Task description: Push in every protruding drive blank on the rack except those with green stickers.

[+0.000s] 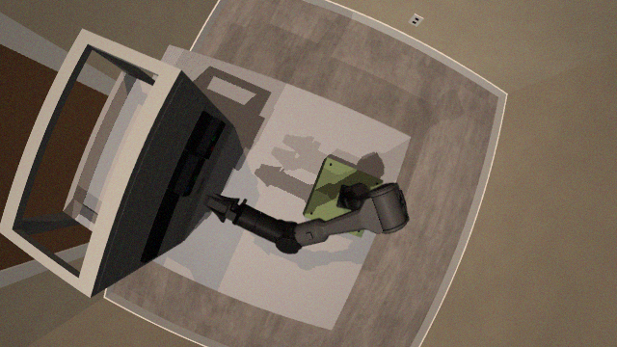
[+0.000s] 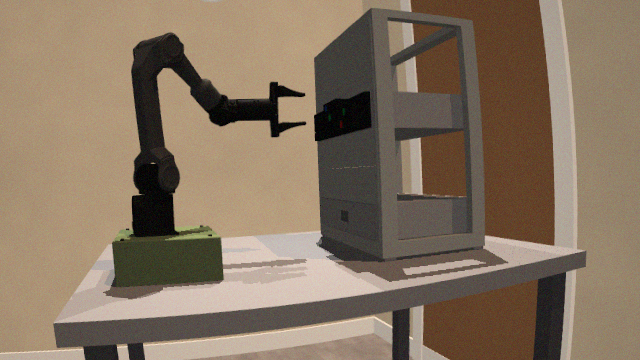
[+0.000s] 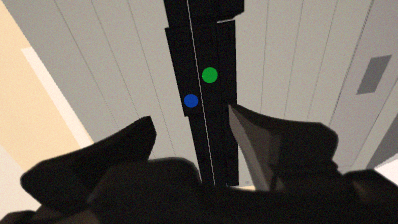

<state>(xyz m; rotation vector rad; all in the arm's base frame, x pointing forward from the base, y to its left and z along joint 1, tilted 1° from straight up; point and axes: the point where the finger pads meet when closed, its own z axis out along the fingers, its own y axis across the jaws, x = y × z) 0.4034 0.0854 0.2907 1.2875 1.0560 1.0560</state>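
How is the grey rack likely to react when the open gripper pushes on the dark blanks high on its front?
The rack stands tall on a small footprint, so a high push probably tips or slides it. Its open frame looks fairly light. The gripper is level with the blanks, well above the table.

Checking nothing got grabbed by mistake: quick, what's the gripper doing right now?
Gripper: open wide, holding nothing, short of the rack's front, level with the black drive blanks.
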